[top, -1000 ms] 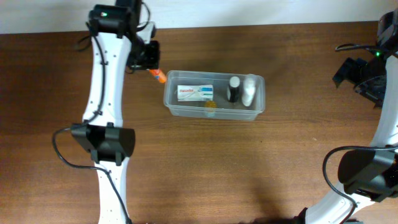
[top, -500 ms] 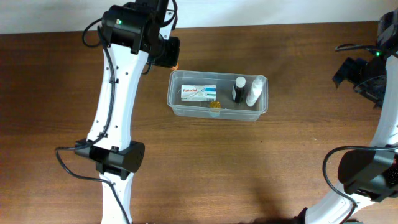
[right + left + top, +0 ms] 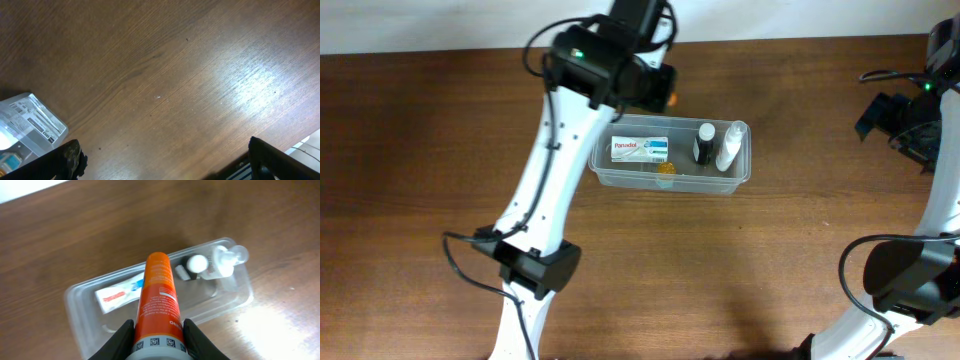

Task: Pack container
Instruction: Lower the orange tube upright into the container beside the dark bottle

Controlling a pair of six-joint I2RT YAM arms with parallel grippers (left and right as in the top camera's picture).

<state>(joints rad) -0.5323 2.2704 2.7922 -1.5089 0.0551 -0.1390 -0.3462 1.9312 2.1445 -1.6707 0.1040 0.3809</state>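
The container [image 3: 604, 173] is a clear rectangular tub at the table's middle. It holds a white box [image 3: 640, 150], a dark bottle [image 3: 700, 145], a white bottle [image 3: 724, 148] and a small yellow item [image 3: 665, 170]. My left gripper [image 3: 658, 92] is shut on an orange tube [image 3: 157, 295] and holds it above the container's back rim. In the left wrist view the tube points down over the container [image 3: 75, 302], with the box [image 3: 117, 295] and bottles [image 3: 215, 264] below. My right gripper [image 3: 895, 115] is open and empty [image 3: 165, 162] at the far right, well away from the container.
A clear labelled object [image 3: 30, 120] lies at the left edge of the right wrist view. Bare brown wood surrounds the container. The table's back edge meets a white wall just behind my left gripper.
My left arm has swung right with the orange tube, from beside the container's left end to above its back rim. The container shifted slightly right. The right arm has not moved.
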